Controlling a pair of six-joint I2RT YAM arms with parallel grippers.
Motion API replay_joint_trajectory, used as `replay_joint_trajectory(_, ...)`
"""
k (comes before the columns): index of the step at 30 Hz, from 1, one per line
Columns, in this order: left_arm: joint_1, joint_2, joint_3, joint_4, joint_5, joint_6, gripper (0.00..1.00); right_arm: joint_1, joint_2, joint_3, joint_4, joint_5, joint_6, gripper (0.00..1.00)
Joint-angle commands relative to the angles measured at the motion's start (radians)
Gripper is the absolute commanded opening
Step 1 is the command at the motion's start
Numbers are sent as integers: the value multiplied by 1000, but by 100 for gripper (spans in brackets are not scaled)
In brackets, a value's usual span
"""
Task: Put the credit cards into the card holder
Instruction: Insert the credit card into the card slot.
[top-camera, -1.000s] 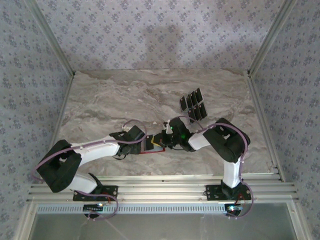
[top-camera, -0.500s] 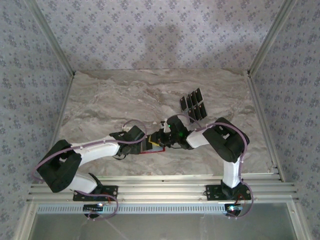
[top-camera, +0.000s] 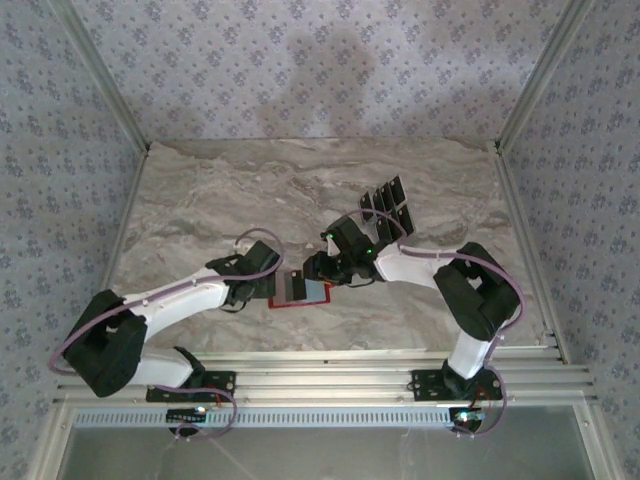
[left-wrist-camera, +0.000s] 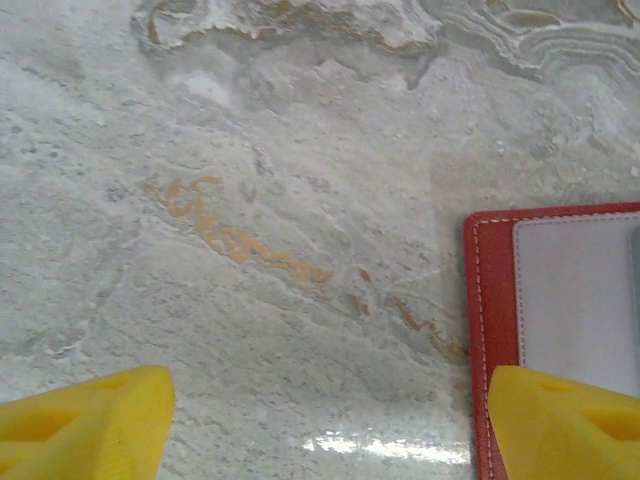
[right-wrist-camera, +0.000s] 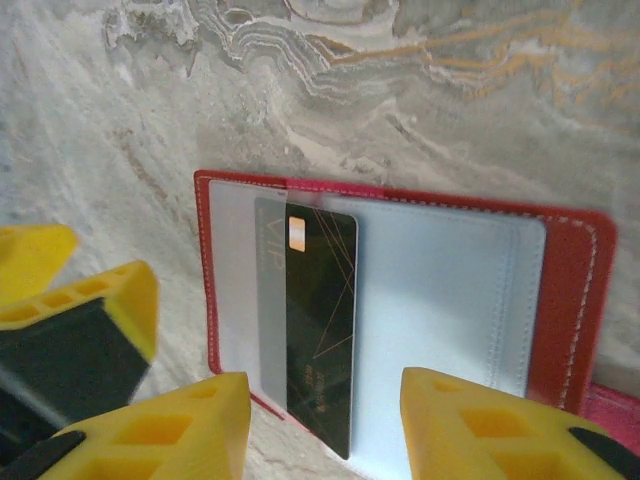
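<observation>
The red card holder (top-camera: 298, 291) lies open on the marble table between both arms, pale pockets up. In the right wrist view a black credit card (right-wrist-camera: 322, 315) with a small pale chip is tucked partly under the left clear pocket of the card holder (right-wrist-camera: 570, 290). My right gripper (right-wrist-camera: 325, 430) hovers open just above it, holding nothing; from above the right gripper (top-camera: 316, 268) sits at the holder's far right edge. My left gripper (left-wrist-camera: 325, 430) is open over bare marble, its right finger at the edge of the card holder (left-wrist-camera: 492, 300). Several more credit cards (top-camera: 388, 208) stand in rows beyond.
The left gripper's yellow fingers (right-wrist-camera: 80, 300) show beside the holder's left edge in the right wrist view. Aluminium frame rails (top-camera: 310, 360) run along the near table edge, and patterned walls (top-camera: 320, 70) enclose the back and sides.
Both grippers have drawn back slightly from the card holder, the left arm leftwards and the right arm up. The holder's open inside now shows between them.
</observation>
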Motion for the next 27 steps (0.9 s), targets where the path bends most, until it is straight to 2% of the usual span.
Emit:
replay_joint_trajectory(1, 17, -24, 10, -33, -18, 9, 83, 35, -5, 98, -244, 133, -139, 37)
replay_joint_trajectory(5, 25, -18, -4, -32, -25, -4, 82, 74, 51, 197, -353, 236, -218, 19)
replay_joint_trajectory(8, 25, -5, -9, -26, -27, -10, 82, 90, 98, 260, -393, 286, -244, 12)
replay_joint_trajectory(15, 26, 27, -18, -24, -30, -21, 82, 114, 174, 314, -431, 345, -264, 10)
replay_joint_trajectory(27, 22, 105, -26, 6, -1, -28, 82, 144, 235, 362, -443, 334, -268, 8)
